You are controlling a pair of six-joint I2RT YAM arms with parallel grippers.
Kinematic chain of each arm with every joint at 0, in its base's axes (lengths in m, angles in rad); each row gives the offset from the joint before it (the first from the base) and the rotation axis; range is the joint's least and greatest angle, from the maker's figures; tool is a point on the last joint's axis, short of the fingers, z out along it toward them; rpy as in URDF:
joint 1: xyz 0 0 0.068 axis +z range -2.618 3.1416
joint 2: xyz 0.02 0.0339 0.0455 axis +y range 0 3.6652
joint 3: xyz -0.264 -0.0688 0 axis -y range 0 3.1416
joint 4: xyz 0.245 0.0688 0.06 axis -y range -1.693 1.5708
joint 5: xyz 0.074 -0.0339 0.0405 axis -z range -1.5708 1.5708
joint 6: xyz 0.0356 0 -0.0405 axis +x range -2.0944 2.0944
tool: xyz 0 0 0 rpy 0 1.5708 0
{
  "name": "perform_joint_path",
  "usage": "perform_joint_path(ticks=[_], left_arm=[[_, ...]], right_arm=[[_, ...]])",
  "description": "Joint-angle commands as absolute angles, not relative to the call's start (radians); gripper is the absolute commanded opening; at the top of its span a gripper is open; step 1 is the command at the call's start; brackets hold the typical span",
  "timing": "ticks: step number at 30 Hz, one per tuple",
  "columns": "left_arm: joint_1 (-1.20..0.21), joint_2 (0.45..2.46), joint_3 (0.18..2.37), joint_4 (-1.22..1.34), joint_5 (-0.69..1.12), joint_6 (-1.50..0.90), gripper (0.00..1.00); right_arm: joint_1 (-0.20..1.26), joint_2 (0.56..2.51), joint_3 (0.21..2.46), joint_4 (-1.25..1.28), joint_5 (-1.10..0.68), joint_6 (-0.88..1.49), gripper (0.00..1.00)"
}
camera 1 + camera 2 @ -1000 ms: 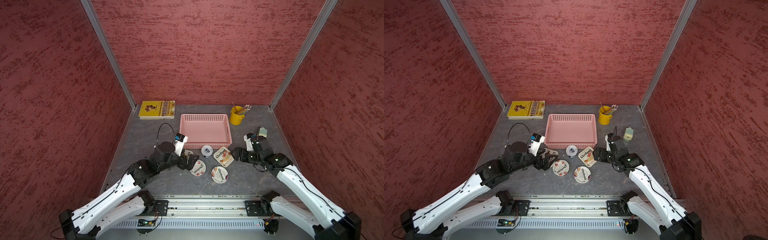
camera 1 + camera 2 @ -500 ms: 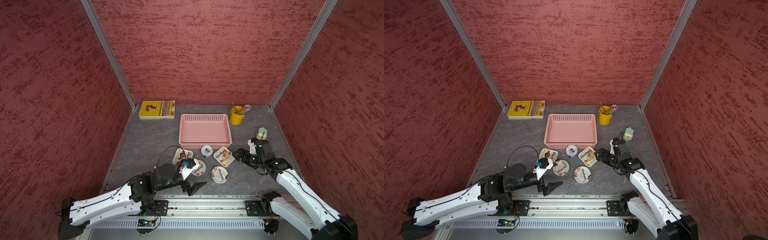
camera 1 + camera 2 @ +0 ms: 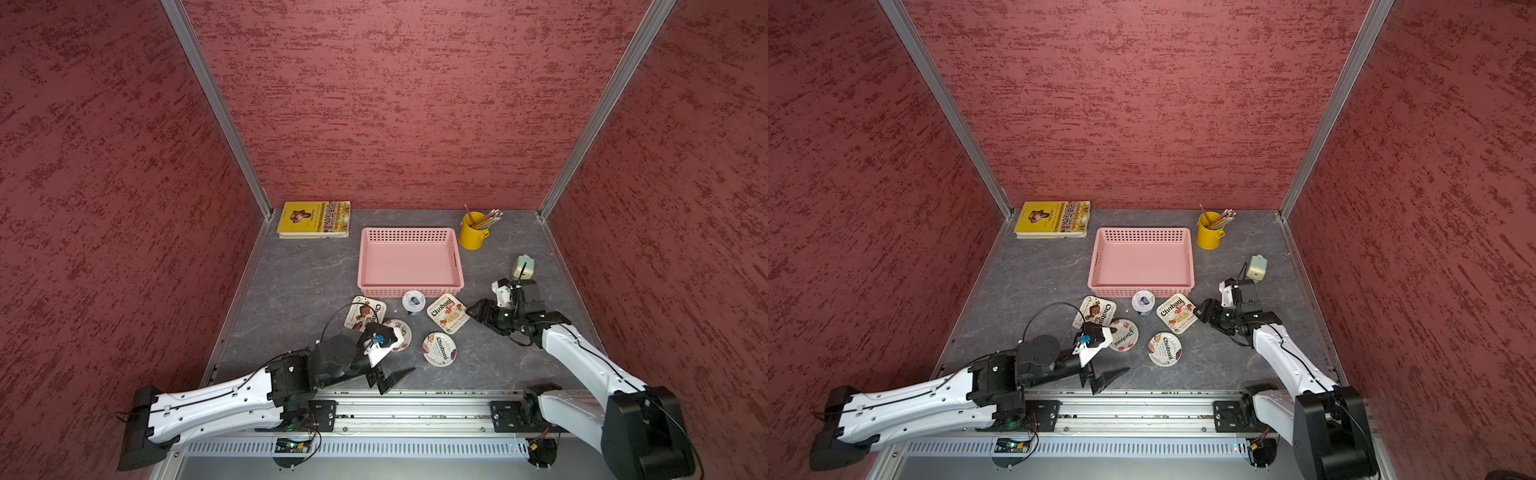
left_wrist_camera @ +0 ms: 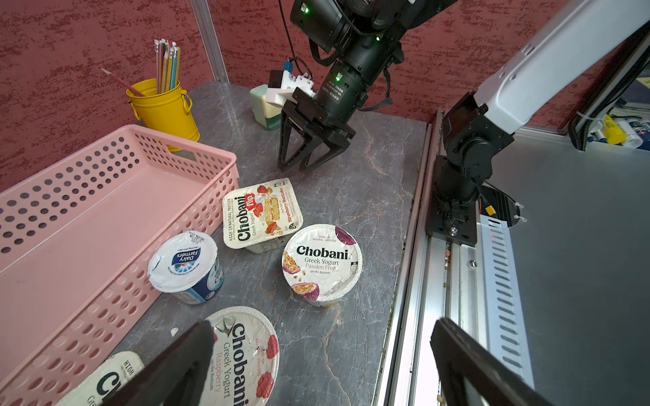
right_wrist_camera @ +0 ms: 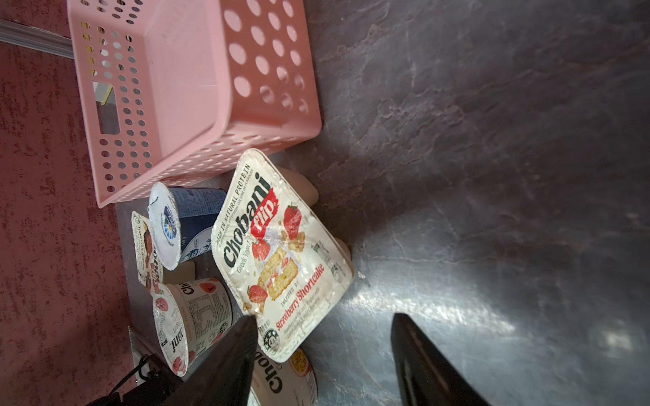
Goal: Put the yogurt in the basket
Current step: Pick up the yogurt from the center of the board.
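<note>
At the near edge of the counter (image 3: 299, 282) the left hand (image 3: 395, 379) has drawn back from the cups. A second ago it sat over the brown-topped Chobani Flip cup (image 3: 365, 312), which is now uncovered and not lifted. Its jaws gape wide and hold nothing.

Just beyond it stand the round raspberry Chobani cup (image 3: 403, 332) and, nearer the right edge, the round passion-fruit Chobani cup (image 3: 439, 349). Farther in, three cups line the basket's near wall: the brown-topped one, the small Dairy Farmers cup (image 3: 413, 300), and the strawberry-shortcake Chobani Flip cup (image 3: 448, 312).

The right hand (image 3: 468, 309) has come down low just beside that last cup, on its right-edge side. Its jaws are partly apart with nothing between them.

Behind the row the pink basket (image 3: 409, 262) sits mid-counter, empty. A yellow book (image 3: 314, 219) lies in the far-left corner, a yellow pencil bucket (image 3: 473, 230) is near the far-right corner, and a pale green block (image 3: 528, 268) is by the right edge.

The left arm's retreat seems to hand the turn to the right. All five yogurts remain outside, and the strawberry one looks the likely first pick.
</note>
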State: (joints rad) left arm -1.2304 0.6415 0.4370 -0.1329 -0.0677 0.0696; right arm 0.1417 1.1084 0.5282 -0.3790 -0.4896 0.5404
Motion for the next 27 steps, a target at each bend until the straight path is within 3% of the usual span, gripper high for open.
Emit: perform_joint_path(ticks=[1,8,14,27], left_arm=[[-1.236,0.636,0.417,-0.039,-0.094,0.095,1.0],[-1.236,0.634,0.371,-0.015,-0.174,0.116,1.0],[-1.23,0.585,0.407,-0.167,-0.335,0.078,1.0],[-1.175,0.52,0.359,-0.202,-0.402,0.013,1.0]], right_arm=[[0.133,1.117,0.54,-0.325,-0.517,0.489,0.65],[0.121,1.14,0.49,-0.213,-0.574,0.504,0.65],[0.113,1.157,0.478,-0.183,-0.594,0.494,0.65],[0.097,1.213,0.463,-0.126,-0.6,0.481,0.64]])
